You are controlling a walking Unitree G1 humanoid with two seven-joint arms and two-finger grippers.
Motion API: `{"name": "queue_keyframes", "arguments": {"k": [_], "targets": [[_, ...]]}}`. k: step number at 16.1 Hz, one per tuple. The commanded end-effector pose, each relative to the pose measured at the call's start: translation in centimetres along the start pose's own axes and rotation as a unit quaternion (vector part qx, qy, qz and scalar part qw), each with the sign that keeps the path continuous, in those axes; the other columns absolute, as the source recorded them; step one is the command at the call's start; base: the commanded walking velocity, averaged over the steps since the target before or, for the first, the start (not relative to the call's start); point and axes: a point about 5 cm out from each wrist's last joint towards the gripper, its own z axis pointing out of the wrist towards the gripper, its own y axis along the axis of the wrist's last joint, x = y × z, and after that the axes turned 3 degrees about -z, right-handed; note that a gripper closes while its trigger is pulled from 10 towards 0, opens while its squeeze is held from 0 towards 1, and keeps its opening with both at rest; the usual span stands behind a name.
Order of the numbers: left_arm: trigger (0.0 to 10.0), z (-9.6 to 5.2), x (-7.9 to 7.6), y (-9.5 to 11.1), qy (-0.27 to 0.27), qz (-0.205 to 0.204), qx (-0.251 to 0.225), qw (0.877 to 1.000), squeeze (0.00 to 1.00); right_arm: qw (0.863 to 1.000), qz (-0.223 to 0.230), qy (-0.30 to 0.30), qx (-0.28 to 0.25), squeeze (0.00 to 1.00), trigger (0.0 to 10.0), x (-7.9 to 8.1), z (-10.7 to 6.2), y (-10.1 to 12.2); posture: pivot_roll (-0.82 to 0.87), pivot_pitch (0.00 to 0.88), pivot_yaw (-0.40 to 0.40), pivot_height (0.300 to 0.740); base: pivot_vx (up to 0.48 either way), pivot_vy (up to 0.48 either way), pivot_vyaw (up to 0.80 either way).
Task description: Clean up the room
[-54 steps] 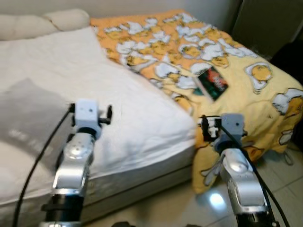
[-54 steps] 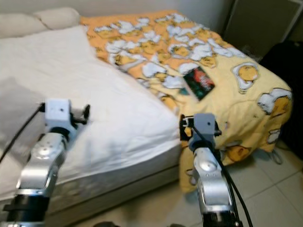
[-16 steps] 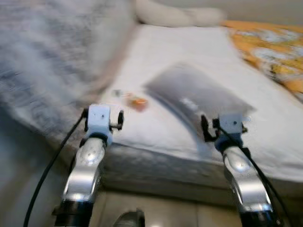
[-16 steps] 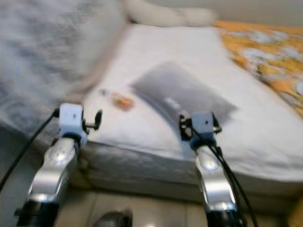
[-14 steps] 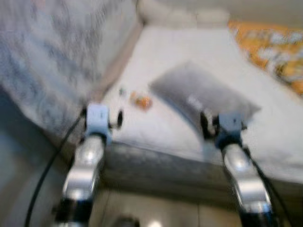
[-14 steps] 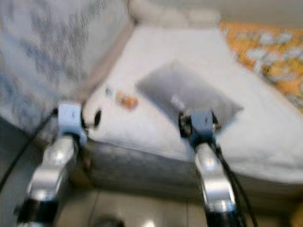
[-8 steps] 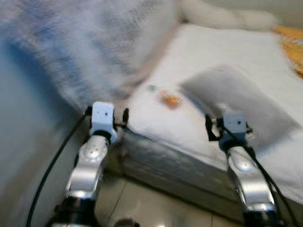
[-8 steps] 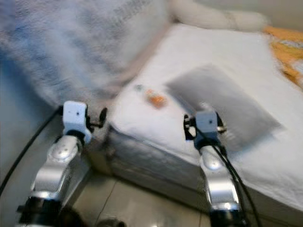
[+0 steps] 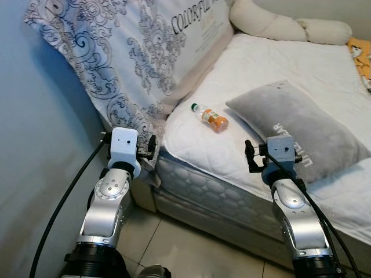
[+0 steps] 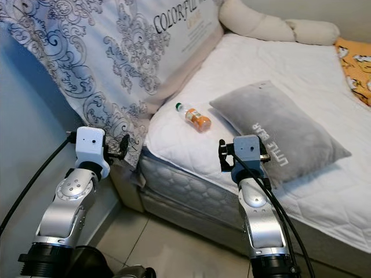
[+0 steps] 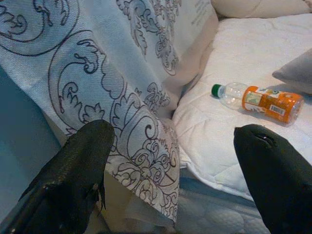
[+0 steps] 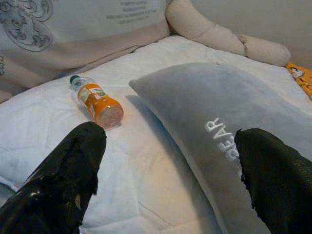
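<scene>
Bedding fills most of what you have in front of you: a white quilted mattress [image 9: 278, 69] runs from the near corner back to two cream bolster pillows [image 9: 278, 26] at the wall. A patterned white cover [image 9: 133, 58] with grey scrollwork and printed lettering leans along the bed's left side and hangs down over its near corner, against a pale blue wall [image 9: 35, 174]. At the far right edge you can see a strip of orange and yellow blanket [image 10: 353, 63]. Below the mattress the floor is light tile [image 9: 185, 249].

Your task's likely item is the small plastic bottle [image 9: 210, 116], orange label and green cap, lying on its side on the mattress near the left edge. It rests just beside the left corner of a grey pillow [image 9: 301, 127] that has white lettering, though you cannot tell from these views whether the two touch.

Your left gripper [image 11: 170, 151] hovers off the bed's near left corner, in front of the hanging cover, with its two black fingers spread wide and nothing between them. Your right gripper [image 12: 170, 151] hovers over the near edge of the mattress, pointing across the grey pillow with the bottle off to one side; its fingers are likewise set wide apart and hold nothing. Both silver arms reach forward from below, with black cables trailing from the wrists.
</scene>
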Motion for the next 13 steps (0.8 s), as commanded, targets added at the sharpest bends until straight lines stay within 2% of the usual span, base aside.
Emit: {"name": "queue_keyframes", "arguments": {"k": [1,13], "targets": [[10.0,0.07,0.08,0.46,-0.003,0.002,-0.008,1.000,0.00,1.000,-0.002,0.000,0.010,0.00,10.0,-0.01,0.06,-0.21,0.01,0.000,0.022,0.740,0.240,0.000,0.00],[10.0,0.11,0.13,0.46,-0.007,0.001,-0.007,1.000,0.00,1.000,-0.004,-0.005,0.017,0.00,10.0,-0.11,0.13,-0.42,0.01,0.000,0.024,0.740,0.288,0.000,0.00]]}}
